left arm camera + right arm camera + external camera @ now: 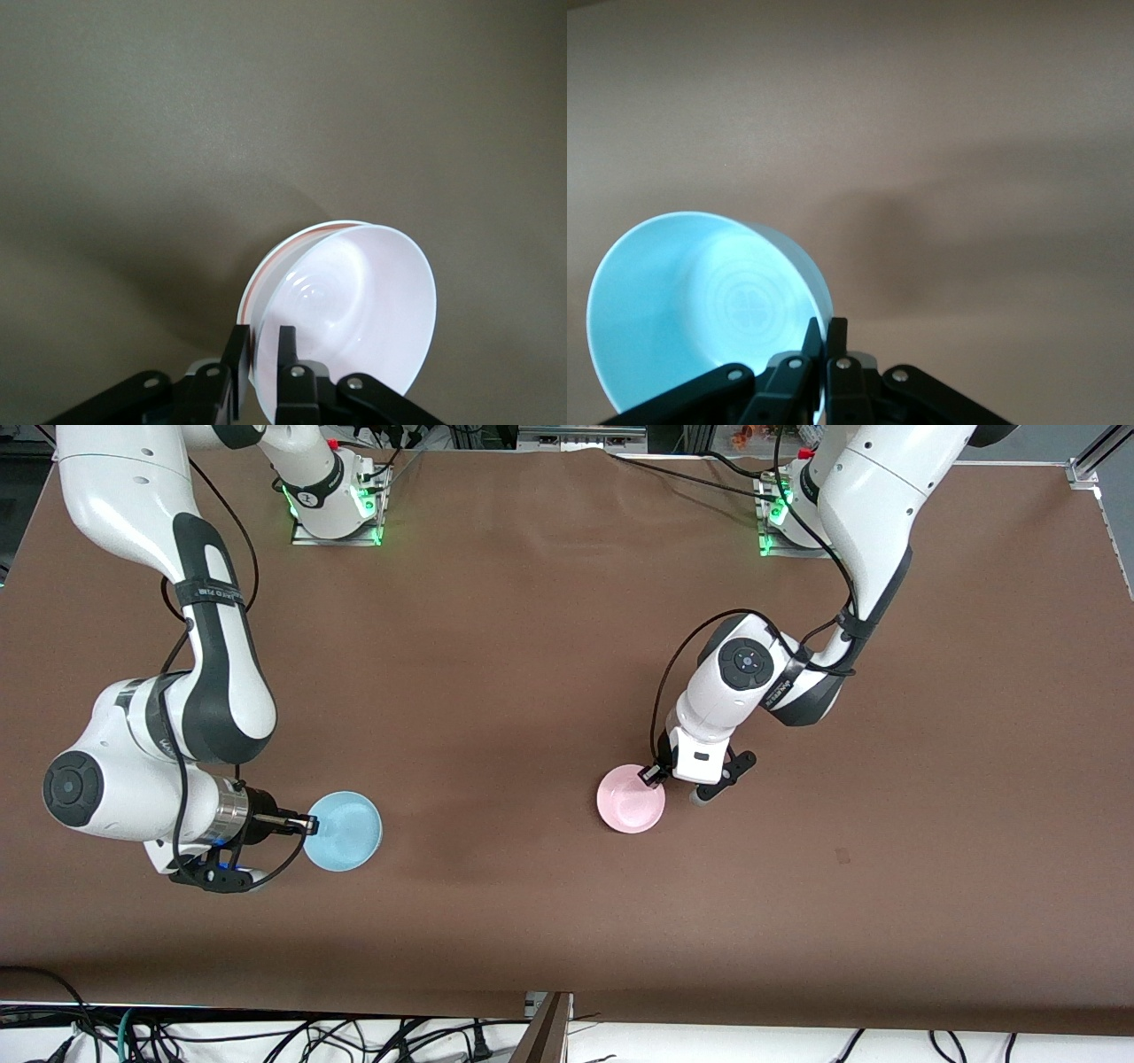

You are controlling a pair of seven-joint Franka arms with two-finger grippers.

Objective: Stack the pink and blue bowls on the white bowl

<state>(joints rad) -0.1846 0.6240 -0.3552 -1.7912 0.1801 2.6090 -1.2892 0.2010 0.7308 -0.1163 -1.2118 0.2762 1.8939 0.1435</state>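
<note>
The pale pink bowl (631, 799) sits mid-table toward the left arm's end. My left gripper (655, 776) is opening at its rim on the side toward the arm bases. In the left wrist view the gripper (260, 341) straddles the pink bowl (354, 301). A thin white rim (251, 285) hugs the pink bowl's outside there, as if the white bowl were nested under it. No white bowl shows on its own in the front view. My right gripper (310, 824) is shut on the rim of the light blue bowl (345, 833), which also shows in the right wrist view (691, 310) with the gripper (825, 332).
The brown table (549, 646) carries only the two arm bases (337, 514) along the edge farthest from the front camera. Cables hang below the table's near edge.
</note>
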